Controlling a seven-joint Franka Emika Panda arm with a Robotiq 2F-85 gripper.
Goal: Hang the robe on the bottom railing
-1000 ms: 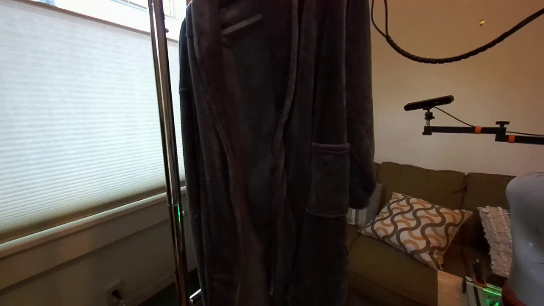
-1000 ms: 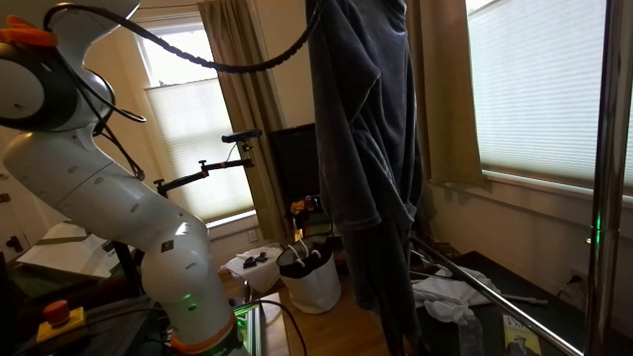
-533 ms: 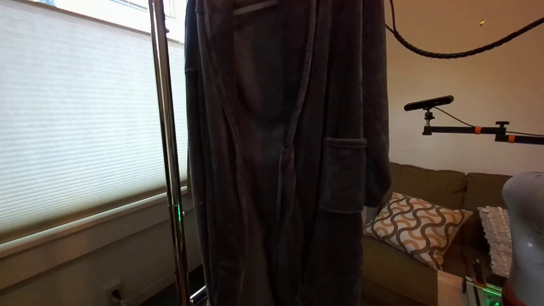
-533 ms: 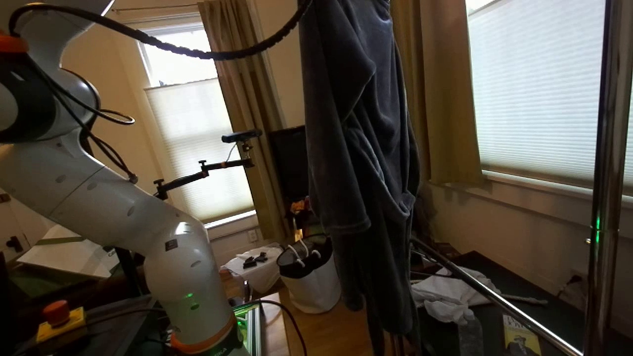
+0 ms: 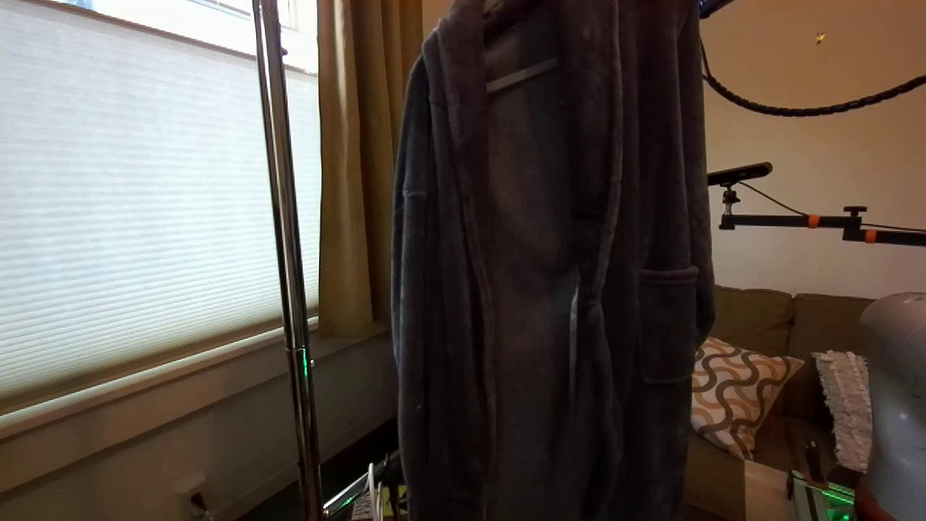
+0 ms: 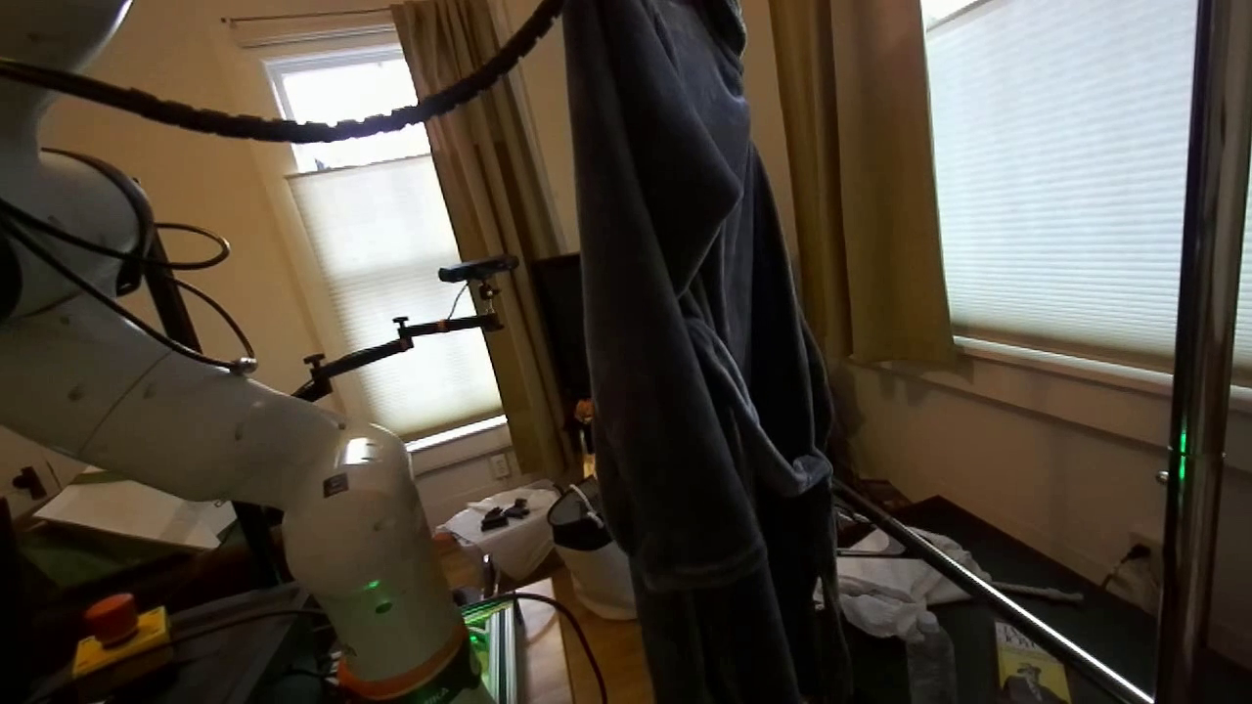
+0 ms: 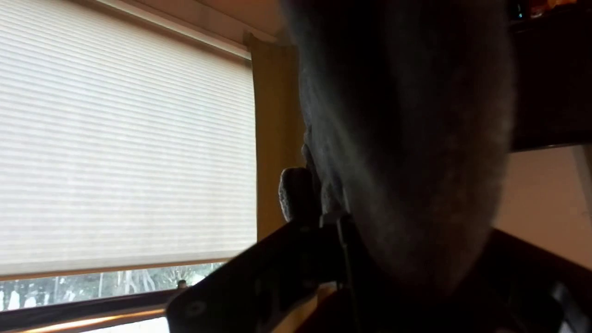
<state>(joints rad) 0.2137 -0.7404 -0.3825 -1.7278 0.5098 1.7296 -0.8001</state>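
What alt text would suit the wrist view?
Blurred charcoal robe fabric fills the middle, close up, partly covering the dark end effector at the bottom. A pale pleated window shade takes up the left, with a tan curtain between them.

The robe [image 5: 542, 289] is charcoal-grey, the curtain [image 5: 358, 166] tan, the cushion [image 5: 741, 394] wave-patterned.

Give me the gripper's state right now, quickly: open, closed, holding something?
Gripper: nearly closed; the robe and shadow only partly obscure it in the wrist view. Probably holding the robe, but the grip itself is hidden.
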